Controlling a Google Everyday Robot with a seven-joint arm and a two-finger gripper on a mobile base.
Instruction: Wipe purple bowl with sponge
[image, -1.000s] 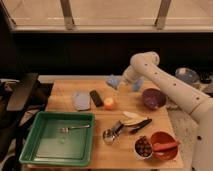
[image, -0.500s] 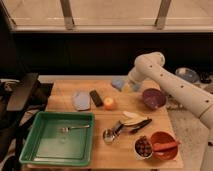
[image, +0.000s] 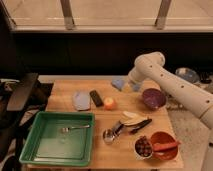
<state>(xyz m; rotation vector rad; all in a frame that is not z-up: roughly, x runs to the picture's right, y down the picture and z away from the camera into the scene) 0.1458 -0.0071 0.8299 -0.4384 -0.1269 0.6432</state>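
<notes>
The step in hand was judged to be the bringing of the sponge (image: 118, 83) to the purple bowl (image: 153, 98), with no wiping yet begun. The sponge was seen above the surface (image: 60, 102), left of the purple bowl and apart from it. The purple bowl stood near the right rear edge, upright, with its mouth open to the top.

To do the step well, the sponge would have to be kept clear of the surface, carried right over the near rim and lowered into the hollow, not onto the rim. Light downward pressure would be called for, since a glossy bowl could be expected to slide or tip under a hard push. The strokes would be best kept round the inner wall, and the grip kept firm, because a soft block could be squeezed out of a pinch.

The gripper (image: 125, 84) was placed above the surface, at the end of the white arm, just beside the sponge and touching it. The fingers (image: 129, 86) were drawn narrow, and the sponge appeared to be pinched at their tip, though the contact itself was not plainly shown.
</notes>
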